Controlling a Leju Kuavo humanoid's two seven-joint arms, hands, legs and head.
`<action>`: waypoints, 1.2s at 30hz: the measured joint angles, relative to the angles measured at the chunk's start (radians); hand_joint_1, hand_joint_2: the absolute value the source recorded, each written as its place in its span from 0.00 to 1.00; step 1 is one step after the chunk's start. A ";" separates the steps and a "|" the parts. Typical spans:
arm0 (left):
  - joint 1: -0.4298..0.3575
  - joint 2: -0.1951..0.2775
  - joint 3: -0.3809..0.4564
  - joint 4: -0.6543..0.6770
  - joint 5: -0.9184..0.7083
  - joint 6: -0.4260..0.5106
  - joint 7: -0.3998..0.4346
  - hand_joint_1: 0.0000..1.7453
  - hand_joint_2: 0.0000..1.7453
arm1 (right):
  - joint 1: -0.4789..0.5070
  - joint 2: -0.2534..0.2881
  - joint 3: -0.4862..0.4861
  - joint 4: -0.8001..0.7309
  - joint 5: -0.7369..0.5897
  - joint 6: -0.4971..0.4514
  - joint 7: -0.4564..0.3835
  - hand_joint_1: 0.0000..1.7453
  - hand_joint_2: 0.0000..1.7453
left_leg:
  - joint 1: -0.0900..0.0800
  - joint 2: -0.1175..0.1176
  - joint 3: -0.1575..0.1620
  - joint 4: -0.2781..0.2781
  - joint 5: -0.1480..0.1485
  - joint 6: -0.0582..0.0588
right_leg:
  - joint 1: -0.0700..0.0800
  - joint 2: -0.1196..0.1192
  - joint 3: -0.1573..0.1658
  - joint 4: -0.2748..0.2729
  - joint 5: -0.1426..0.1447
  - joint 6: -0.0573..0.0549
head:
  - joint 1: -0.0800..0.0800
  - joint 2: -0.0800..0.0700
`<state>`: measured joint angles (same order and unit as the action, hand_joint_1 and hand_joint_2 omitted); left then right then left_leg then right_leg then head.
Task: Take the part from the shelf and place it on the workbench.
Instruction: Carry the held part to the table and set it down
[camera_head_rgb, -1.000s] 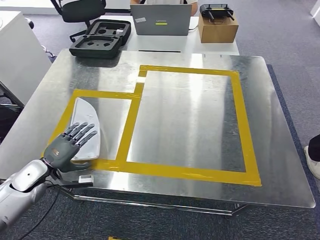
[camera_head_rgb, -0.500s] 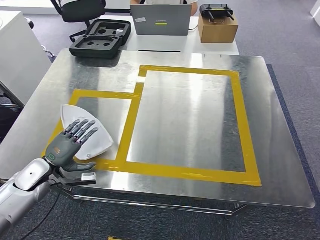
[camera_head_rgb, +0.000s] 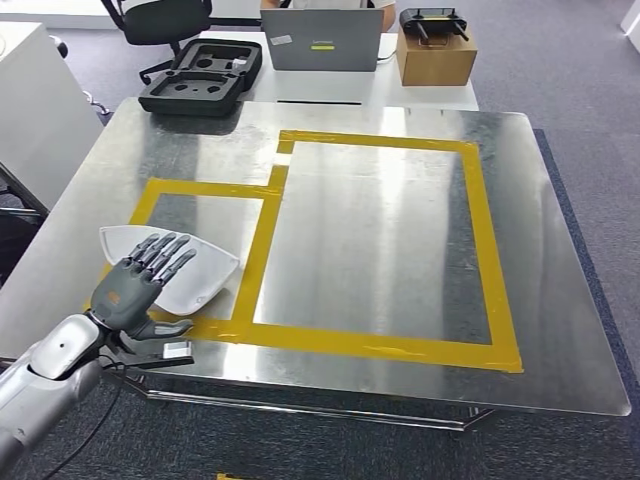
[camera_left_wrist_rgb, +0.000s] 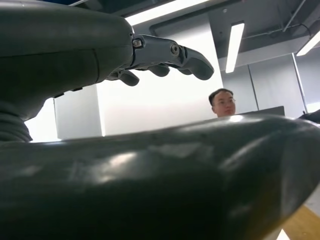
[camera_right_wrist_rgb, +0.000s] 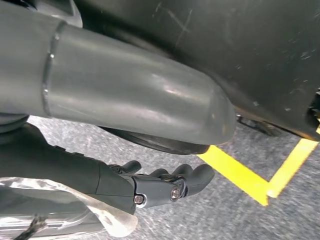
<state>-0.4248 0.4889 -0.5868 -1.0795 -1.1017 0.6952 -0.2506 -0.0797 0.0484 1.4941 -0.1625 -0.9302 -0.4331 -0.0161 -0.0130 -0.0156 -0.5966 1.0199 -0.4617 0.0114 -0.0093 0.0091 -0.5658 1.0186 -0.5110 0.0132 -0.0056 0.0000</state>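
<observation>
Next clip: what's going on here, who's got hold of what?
The robot's left hand rests on a white part lying on the metal workbench, its fingers spread flat over the part's near side. The part sits in the smaller yellow-taped box at the workbench's left. The right hand hangs over the carpet with its fingers nearly straight and nothing between them. A laptop and a black foam case sit on the table behind.

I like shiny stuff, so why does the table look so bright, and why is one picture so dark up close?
Head view: ceiling light glares off the metal table. Left wrist view: the left hand is a dark shape against bright light behind; a big close surface looks soft and blurry.
</observation>
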 joint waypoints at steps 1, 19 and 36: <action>-0.001 -0.001 0.000 0.000 0.001 0.000 -0.001 0.00 0.00 | 0.001 0.000 -0.002 0.000 -0.006 0.000 0.009 0.00 0.00 | 0.000 0.000 0.000 0.000 0.000 0.000 | 0.000 0.000 0.000 0.000 0.000 0.000 | 0.000 0.000; -0.052 -0.014 -0.004 0.001 0.028 -0.004 -0.033 0.00 0.00 | 0.023 -0.045 -0.072 0.000 -0.081 0.126 0.009 0.00 0.00 | 0.000 0.000 0.000 0.001 0.000 0.000 | 0.000 0.000 0.000 0.000 0.000 0.000 | 0.000 0.000; -0.100 -0.036 -0.034 0.031 0.051 -0.004 -0.058 0.00 0.00 | 0.034 -0.075 -0.083 0.004 -0.085 0.225 0.007 0.00 0.00 | 0.000 0.000 0.000 0.001 0.000 0.000 | 0.000 0.000 0.000 0.000 0.000 0.000 | 0.000 0.000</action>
<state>-0.5251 0.4533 -0.6208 -1.0487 -1.0508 0.6908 -0.3088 -0.0456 -0.0261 1.4107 -0.1585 -1.0156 -0.2080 -0.0092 -0.0132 -0.0156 -0.5966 1.0205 -0.4618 0.0116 -0.0095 0.0092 -0.5656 1.0184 -0.5109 0.0134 -0.0056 0.0000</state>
